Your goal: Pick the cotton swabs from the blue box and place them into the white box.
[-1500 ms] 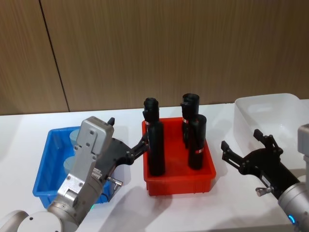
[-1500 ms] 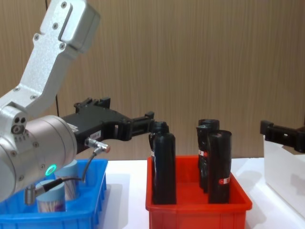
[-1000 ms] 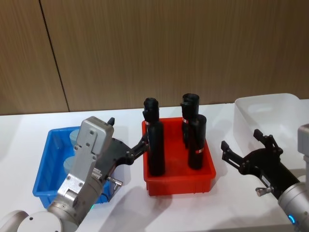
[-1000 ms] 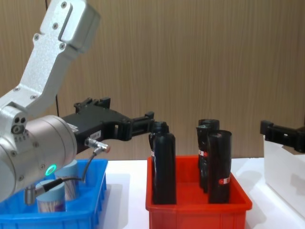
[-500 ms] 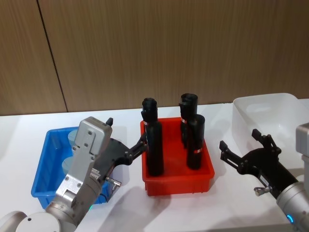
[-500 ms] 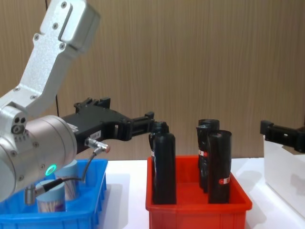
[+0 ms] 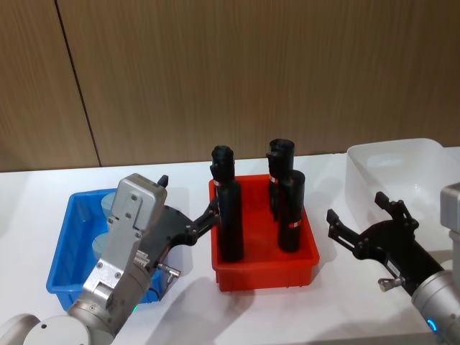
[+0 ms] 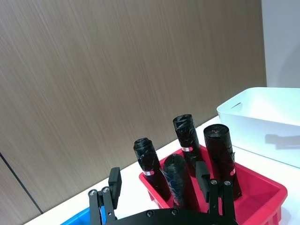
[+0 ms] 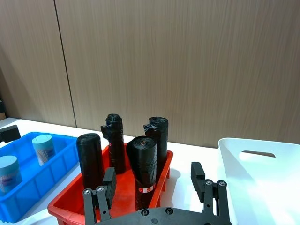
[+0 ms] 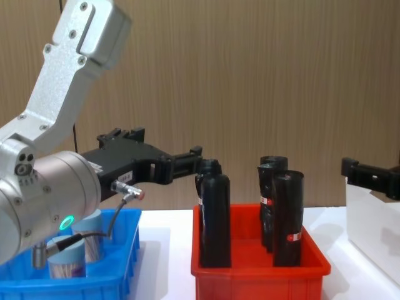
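Observation:
The blue box sits at the table's left and holds cotton swabs, two clear jars with pale blue lids. They also show beside my left arm. My left gripper hovers open over the blue box's right side, its fingertips reaching toward the red bin, with nothing between them. The white box stands at the far right. My right gripper is open and empty, low over the table between the red bin and the white box.
A red bin stands in the middle between the two boxes and holds four tall black bottles. A wooden wall runs behind the white table. Bare tabletop lies in front of the red bin.

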